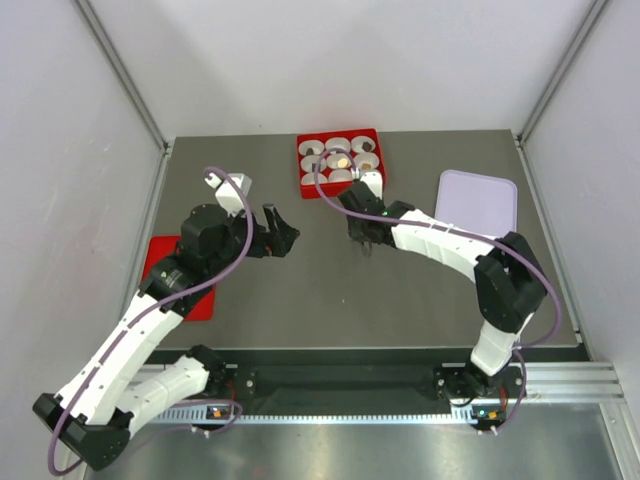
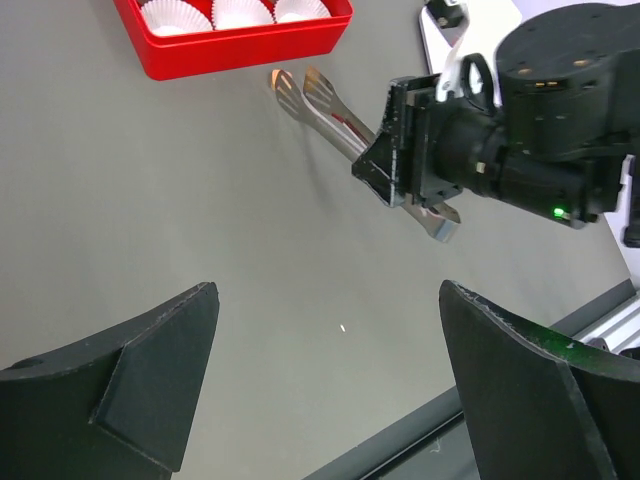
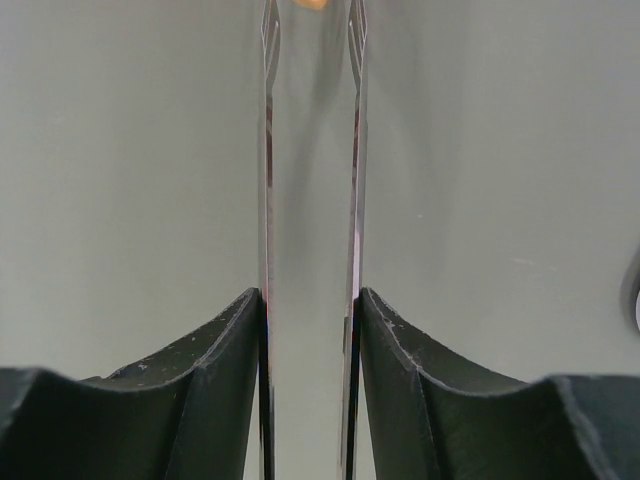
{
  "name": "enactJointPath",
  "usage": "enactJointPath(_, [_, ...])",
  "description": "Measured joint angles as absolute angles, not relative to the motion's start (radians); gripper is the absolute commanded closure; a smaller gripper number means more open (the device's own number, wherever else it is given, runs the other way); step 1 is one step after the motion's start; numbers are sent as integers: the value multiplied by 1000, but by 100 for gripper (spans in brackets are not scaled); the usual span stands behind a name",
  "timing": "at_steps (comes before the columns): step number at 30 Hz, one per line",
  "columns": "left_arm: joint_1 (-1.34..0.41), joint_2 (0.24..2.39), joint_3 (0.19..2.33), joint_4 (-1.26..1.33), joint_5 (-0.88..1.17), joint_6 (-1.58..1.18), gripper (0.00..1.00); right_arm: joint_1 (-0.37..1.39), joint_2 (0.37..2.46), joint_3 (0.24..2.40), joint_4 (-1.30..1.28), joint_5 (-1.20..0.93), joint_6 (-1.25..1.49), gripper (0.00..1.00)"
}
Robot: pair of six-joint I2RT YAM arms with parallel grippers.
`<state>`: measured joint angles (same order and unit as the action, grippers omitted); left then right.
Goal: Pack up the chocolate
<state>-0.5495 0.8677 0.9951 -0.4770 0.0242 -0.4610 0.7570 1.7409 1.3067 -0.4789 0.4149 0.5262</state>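
Plain white walls [image 1: 340, 60] enclose a grey table [image 1: 300, 300].

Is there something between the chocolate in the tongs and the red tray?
Nothing visible. The right gripper holds the tongs, with a tan chocolate at their tips, close to the red tray; only table surface lies between them.

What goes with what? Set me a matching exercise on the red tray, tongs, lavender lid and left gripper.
Things:
1. red tray
2. tongs
3. lavender lid
4. left gripper

States:
A. open, holding nothing
B. clamped in the right gripper
C. holds white paper cups
D. flat on the table's right side

Pairs: 1-C, 2-B, 3-D, 4-A
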Motion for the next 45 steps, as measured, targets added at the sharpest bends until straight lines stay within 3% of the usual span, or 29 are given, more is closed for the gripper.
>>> enactJointPath(21, [-550, 859, 995, -492, -17, -450, 4, 757, 1871, 1417, -471, 467, 553, 56])
enactJointPath(28, [-550, 859, 995, -492, -18, -450, 4, 757, 1895, 1428, -482, 468, 554, 62])
enactJointPath(45, [-550, 859, 995, -492, -16, -451, 4, 757, 1792, 1414, -559, 430, 543, 64])
